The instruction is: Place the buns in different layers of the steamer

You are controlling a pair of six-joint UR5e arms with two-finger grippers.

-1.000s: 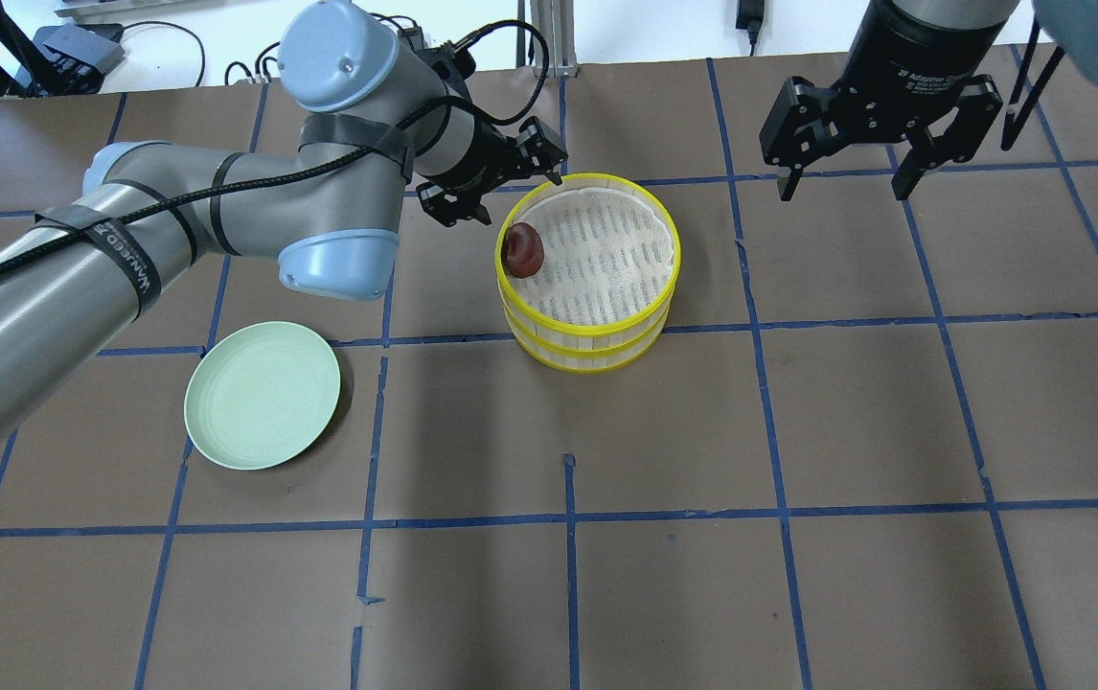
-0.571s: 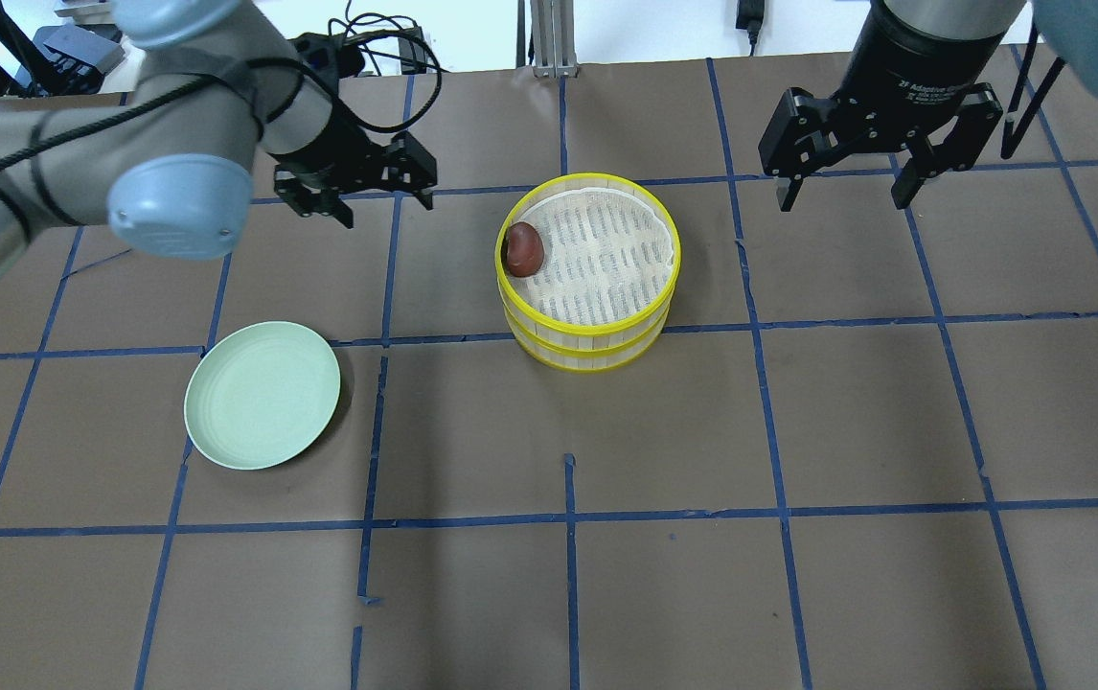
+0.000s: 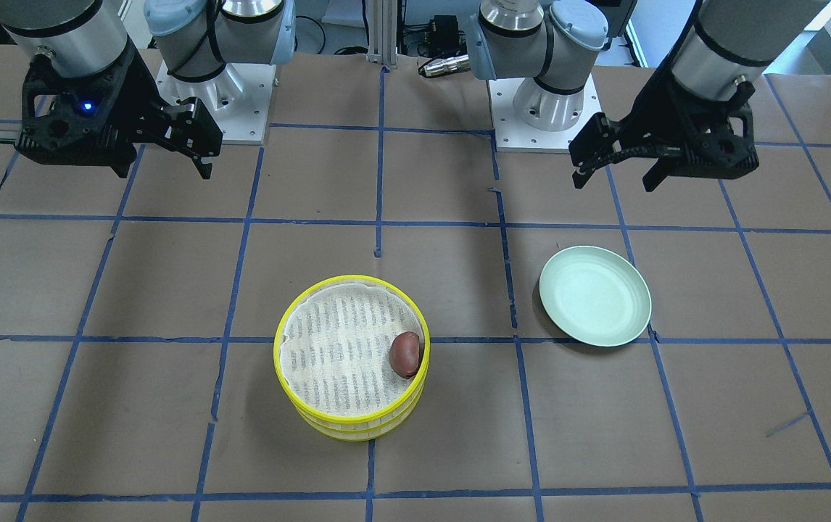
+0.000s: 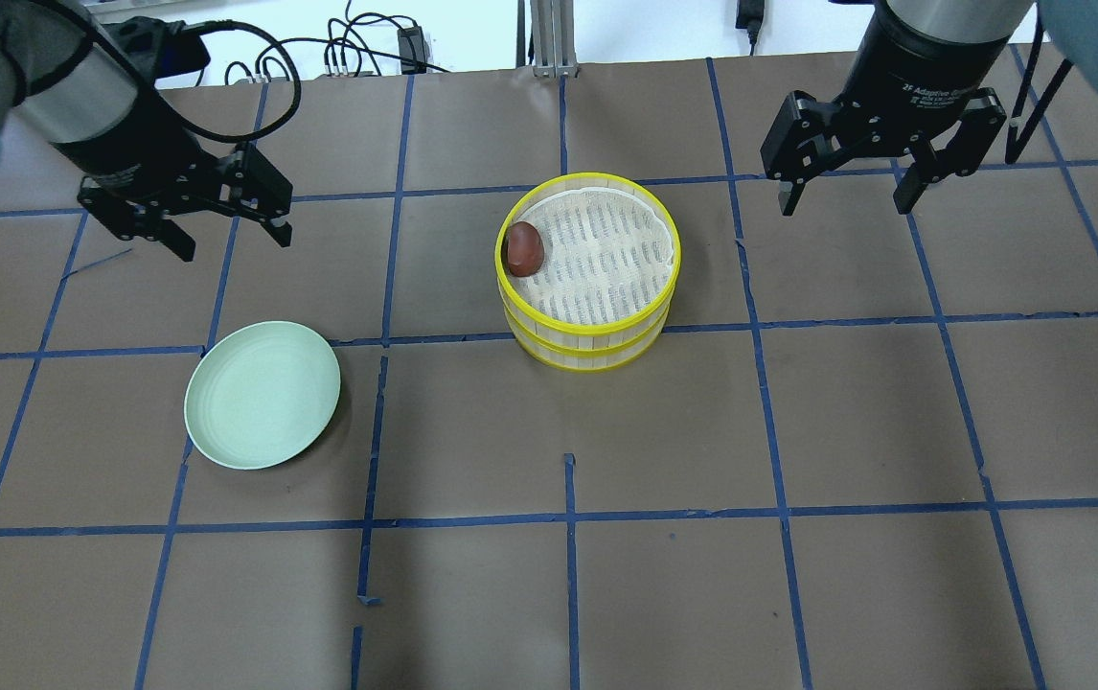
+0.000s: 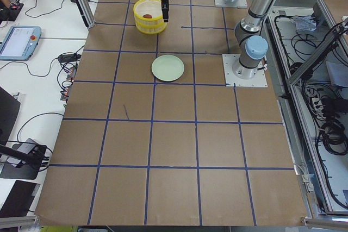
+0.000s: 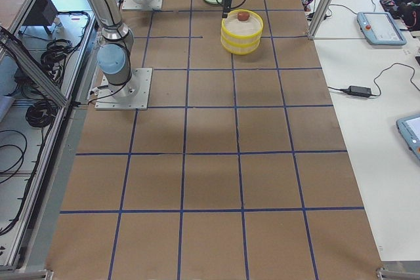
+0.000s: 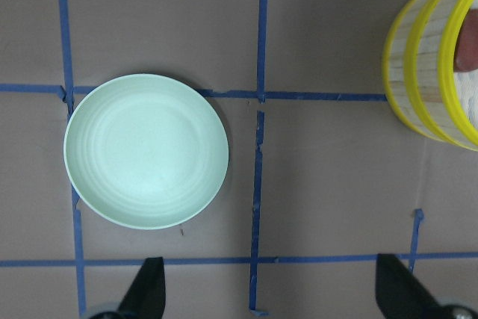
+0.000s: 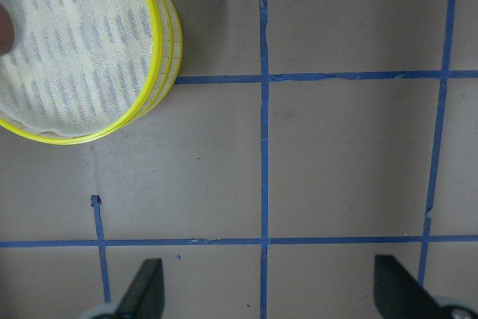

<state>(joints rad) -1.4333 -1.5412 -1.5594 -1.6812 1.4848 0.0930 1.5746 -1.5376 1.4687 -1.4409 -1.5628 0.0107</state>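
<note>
The steamer [image 4: 591, 347] is two yellow-rimmed trays stacked at the table's middle; it also shows in the front view [image 3: 354, 429]. The dark reddish-brown bun [image 4: 523, 249] lies on the top tray's cloth by its left rim, as the front view [image 3: 405, 354] also shows. The white bun is hidden. My left gripper [image 4: 236, 241] is open and empty, hovering far left of the steamer and beyond the plate. My right gripper [image 4: 842, 205] is open and empty, hovering to the steamer's right. The left wrist view shows the steamer's wall [image 7: 418, 65] at its right edge.
An empty pale green plate [image 4: 263, 394] lies left of the steamer, nearer the front; it also shows in the left wrist view [image 7: 146, 151]. The table is brown paper with a blue tape grid. Cables and boxes lie beyond the far edge.
My left arm has swung from the steamer's left rim away to the far left, gripper open throughout. The bun and steamer stay put. The right gripper has barely moved.
</note>
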